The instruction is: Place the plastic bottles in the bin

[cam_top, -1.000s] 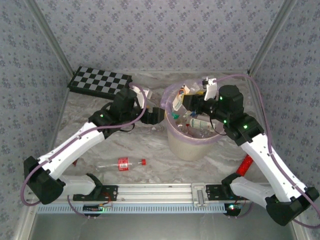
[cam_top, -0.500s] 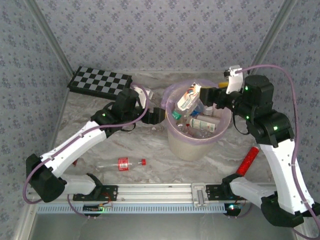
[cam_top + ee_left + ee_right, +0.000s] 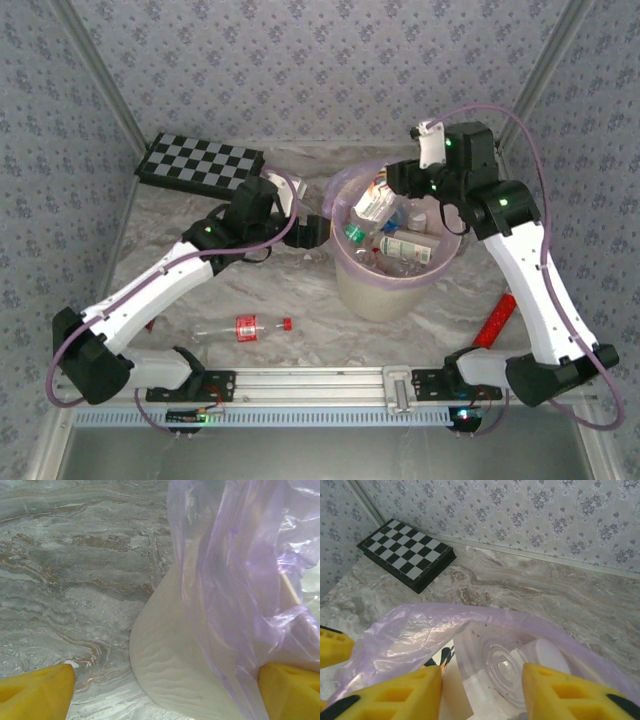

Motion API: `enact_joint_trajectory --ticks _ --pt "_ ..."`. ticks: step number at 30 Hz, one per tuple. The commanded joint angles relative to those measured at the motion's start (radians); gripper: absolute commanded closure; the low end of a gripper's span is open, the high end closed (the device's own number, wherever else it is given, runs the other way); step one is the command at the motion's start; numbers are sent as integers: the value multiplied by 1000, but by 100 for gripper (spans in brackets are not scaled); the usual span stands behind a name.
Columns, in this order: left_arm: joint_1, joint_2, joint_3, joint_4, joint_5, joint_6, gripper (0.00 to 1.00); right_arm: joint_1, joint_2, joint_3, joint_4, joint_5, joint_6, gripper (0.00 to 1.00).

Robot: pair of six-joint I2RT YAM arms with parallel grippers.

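Observation:
The bin (image 3: 385, 295) is a cream bucket with a purple bag, and it stands mid-table holding several plastic bottles. A red-and-white labelled bottle (image 3: 373, 200) leans out of it, base up. My right gripper (image 3: 395, 183) hovers at that base. In the right wrist view the clear base (image 3: 495, 665) lies between the yellow fingers of my right gripper (image 3: 481, 680), with a gap on the left side. My left gripper (image 3: 312, 230) is open at the bin's left wall (image 3: 170, 660), its fingers wide apart (image 3: 165, 690). A red-labelled bottle (image 3: 245, 326) lies on the table.
A chequered board (image 3: 200, 165) lies at the back left, also seen in the right wrist view (image 3: 407, 554). A red cylinder (image 3: 492, 322) lies on the table by the right arm. Patterned walls close in the sides and back.
My right gripper let go of the bottle over the bin and drew back right. It then rose and came back left to the bottle's base, jaws narrower. The left arm stayed still.

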Motion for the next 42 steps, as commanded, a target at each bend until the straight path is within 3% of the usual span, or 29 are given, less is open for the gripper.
enact_joint_trajectory --ticks 1,8,9,11,13,20,23,26,33,42 --pt "-4 32 29 6 -3 28 6 -12 -97 -47 -124 5 -15 59" --pt "11 58 43 8 4 43 6 -94 -238 -144 -178 -29 40 60" --pt "13 56 41 5 5 47 6 -99 -232 -139 -192 -29 40 58" --pt "19 49 41 -2 2 47 6 -105 -206 -108 -237 -5 33 42" --pt "23 36 35 -10 -3 49 6 -106 -197 -100 -252 4 25 39" --pt "35 -36 22 -127 -118 73 5 -94 -153 -183 -133 -128 82 58" --pt "44 -52 53 -261 -244 79 2 -51 -133 -262 -87 -151 118 62" --pt "52 -81 41 -346 -280 102 1 -27 -120 -334 -24 -150 148 62" --pt "117 -144 -20 -520 -341 -17 1 -66 -64 -398 174 -89 200 65" --pt "152 -209 -138 -558 -319 -70 1 -83 11 -514 551 93 321 71"
